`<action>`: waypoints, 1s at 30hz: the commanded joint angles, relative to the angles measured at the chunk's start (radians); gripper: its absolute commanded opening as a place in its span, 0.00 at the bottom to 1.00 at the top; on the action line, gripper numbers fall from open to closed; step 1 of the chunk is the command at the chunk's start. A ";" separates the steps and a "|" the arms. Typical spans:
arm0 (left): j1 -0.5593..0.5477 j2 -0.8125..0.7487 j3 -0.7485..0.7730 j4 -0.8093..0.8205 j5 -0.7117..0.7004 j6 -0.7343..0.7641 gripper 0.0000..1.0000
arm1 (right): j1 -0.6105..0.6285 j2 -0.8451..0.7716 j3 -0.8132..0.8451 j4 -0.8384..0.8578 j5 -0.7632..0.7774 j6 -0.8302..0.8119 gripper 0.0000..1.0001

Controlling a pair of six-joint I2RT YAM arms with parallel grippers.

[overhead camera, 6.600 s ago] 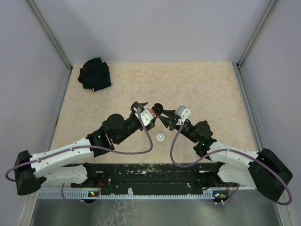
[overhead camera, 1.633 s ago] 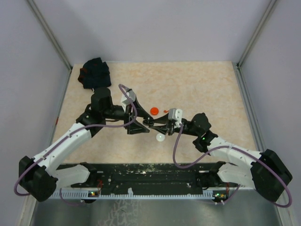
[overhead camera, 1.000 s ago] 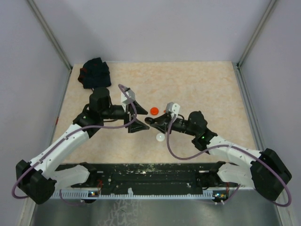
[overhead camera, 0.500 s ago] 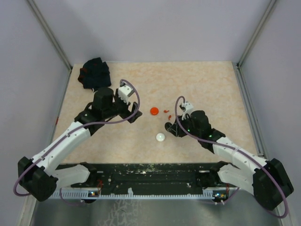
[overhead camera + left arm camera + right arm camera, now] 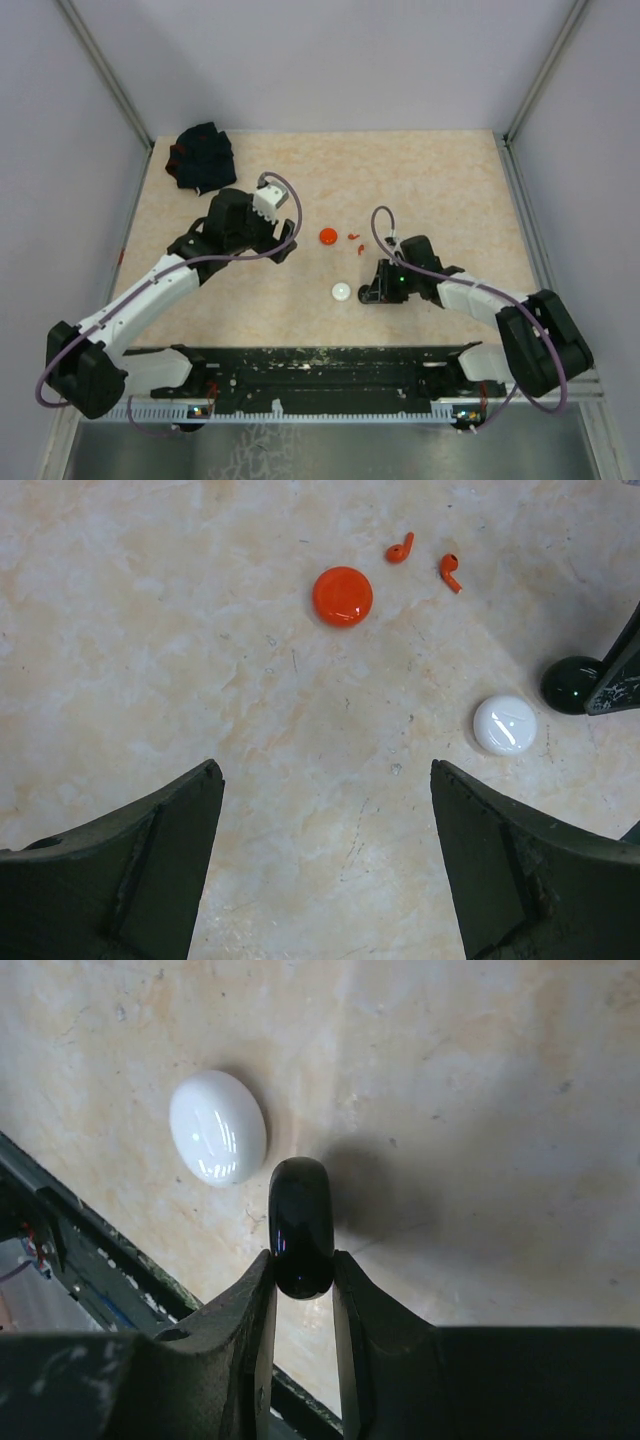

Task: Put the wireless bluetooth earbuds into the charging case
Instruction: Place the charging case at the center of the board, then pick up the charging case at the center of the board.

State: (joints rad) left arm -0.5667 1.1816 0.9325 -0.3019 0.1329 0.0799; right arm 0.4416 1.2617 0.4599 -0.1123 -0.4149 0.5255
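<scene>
Two small orange earbuds [image 5: 400, 550] lay ahead of the wide left gripper [image 5: 325, 772], stems pointing different ways; the right gripper [image 5: 302, 1262] pinched a glossy black case [image 5: 300, 1215].

Worktop [image 5: 440, 190] is beige, marbled, walled on three sides. Far left corner: black fabric bundle [image 5: 203, 157], crumpled, well apart from everything else. Mid-worktop: orange-red disc [image 5: 328, 236] lying flat, with two orange-red earbuds [image 5: 400, 550] just beside it on the right arm's side, apart from the disc and from each other. Nearer the arm bases: white disc [image 5: 342, 291], flat and glossy. Just beside that, a black disc [image 5: 301, 1225] stands on edge, pinched in the right hand [image 5: 301, 1265]; can't tell whether it touches the worktop.
</scene>
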 commanded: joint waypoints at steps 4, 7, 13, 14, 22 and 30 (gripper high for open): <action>0.006 0.018 -0.010 -0.025 -0.035 -0.014 0.88 | -0.006 0.087 0.038 0.035 -0.080 -0.001 0.11; 0.008 0.024 -0.006 -0.035 -0.055 -0.016 0.88 | -0.006 0.071 0.043 -0.006 -0.047 -0.019 0.32; 0.020 0.024 -0.009 -0.032 -0.078 -0.035 0.89 | -0.006 0.004 0.090 -0.124 0.039 -0.064 0.60; 0.023 0.026 -0.009 -0.034 -0.085 -0.038 0.88 | -0.006 -0.011 0.103 -0.153 0.052 -0.074 0.62; 0.099 0.049 -0.006 -0.029 -0.020 -0.108 0.88 | 0.010 -0.077 0.234 -0.163 0.123 -0.200 0.70; 0.192 0.050 -0.014 -0.002 0.084 -0.153 0.88 | 0.113 0.103 0.405 -0.035 0.239 -0.372 0.71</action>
State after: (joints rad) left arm -0.4026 1.2324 0.9321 -0.3286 0.1535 -0.0360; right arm 0.5007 1.2716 0.7597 -0.2512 -0.2558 0.2749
